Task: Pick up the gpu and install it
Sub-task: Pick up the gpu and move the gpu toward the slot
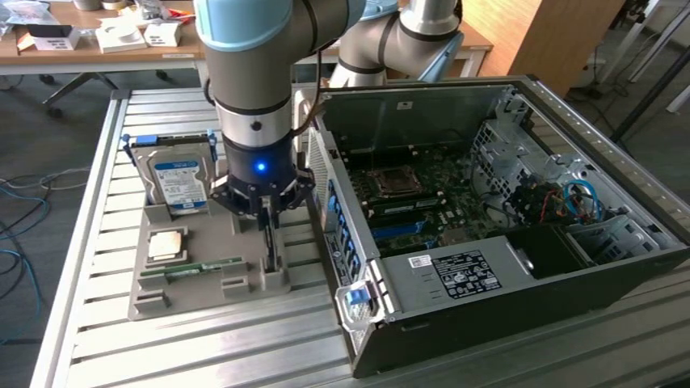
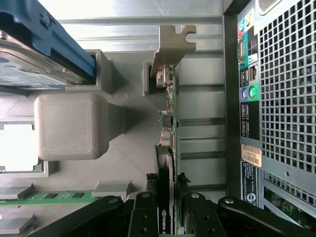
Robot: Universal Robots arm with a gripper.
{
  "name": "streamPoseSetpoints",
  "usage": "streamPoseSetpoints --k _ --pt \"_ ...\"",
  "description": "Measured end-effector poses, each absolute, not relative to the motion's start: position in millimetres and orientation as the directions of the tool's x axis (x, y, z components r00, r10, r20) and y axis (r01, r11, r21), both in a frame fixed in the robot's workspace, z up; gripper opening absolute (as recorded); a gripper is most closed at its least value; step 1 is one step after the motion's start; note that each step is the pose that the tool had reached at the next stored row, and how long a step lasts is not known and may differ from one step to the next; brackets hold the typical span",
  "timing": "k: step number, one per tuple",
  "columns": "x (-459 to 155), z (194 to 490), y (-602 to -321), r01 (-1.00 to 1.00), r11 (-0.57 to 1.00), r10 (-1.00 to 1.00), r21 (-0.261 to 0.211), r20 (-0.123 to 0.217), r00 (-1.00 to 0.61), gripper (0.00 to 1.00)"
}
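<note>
While the exterior view placed the tool [image 1: 267,217] low over the grey holder [image 1: 161,301] on the slatted metal bench [image 1: 216,347], the wrist view showed it clamped on the gpu [image 2: 168,123], which stood on edge in its slot, pale bracket [image 2: 173,47] at the end away from the tool. The open computer case [image 1: 485,323] stood just beside the card; a wooden bench [image 1: 97,52] lay behind.
</note>
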State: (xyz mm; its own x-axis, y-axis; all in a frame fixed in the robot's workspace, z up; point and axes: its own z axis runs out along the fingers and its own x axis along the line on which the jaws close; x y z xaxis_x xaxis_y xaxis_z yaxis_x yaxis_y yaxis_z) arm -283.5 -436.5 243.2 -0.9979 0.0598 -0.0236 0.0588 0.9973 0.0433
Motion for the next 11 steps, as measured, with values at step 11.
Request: streamPoseSetpoints --k 11 --pt "-283 276 -436 0.059 0.997 0.060 0.043 -0.024 -0.998 0.27"
